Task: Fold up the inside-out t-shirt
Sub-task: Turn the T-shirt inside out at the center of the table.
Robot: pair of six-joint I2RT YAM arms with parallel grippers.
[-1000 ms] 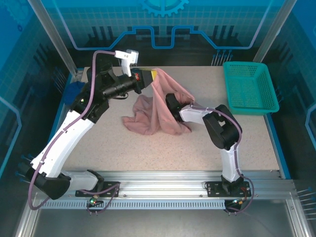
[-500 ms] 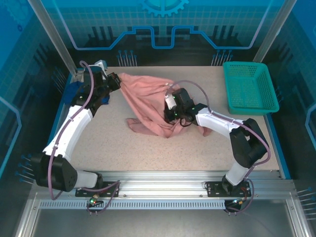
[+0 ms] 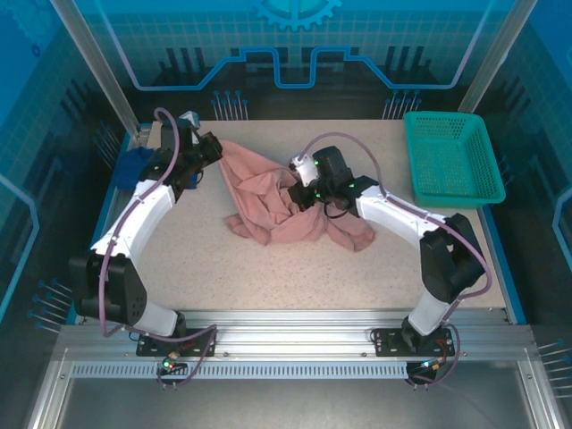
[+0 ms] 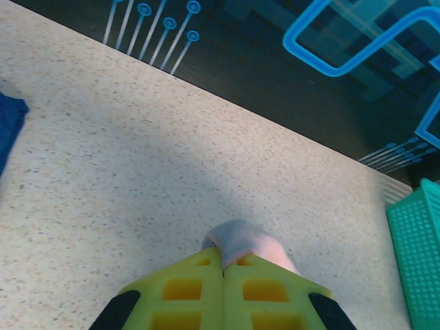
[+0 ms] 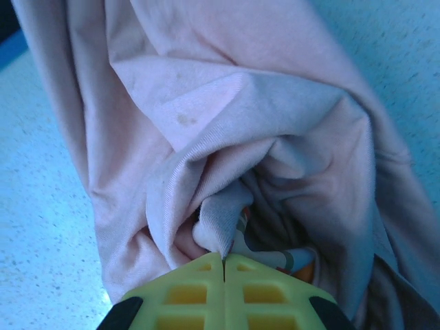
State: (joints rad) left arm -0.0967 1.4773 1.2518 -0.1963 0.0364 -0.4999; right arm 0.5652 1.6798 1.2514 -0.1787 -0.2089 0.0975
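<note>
Left hand (image 3: 214,148): clamped on the t-shirt (image 3: 268,213) edge farthest from the basket (image 3: 451,161).
Right hand (image 3: 298,189): clamped on a middle fold, nearer the basket.
Long axis: hand to hand.

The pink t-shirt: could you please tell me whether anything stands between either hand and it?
Nothing visible does. The left hand and the right hand are each shut on the t-shirt fabric; the basket and blue cloth lie off to the sides.

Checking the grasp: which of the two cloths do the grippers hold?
The pink t-shirt mid-table; the left gripper and right gripper are shut on it. The dark blue cloth lies apart at the left edge.
</note>
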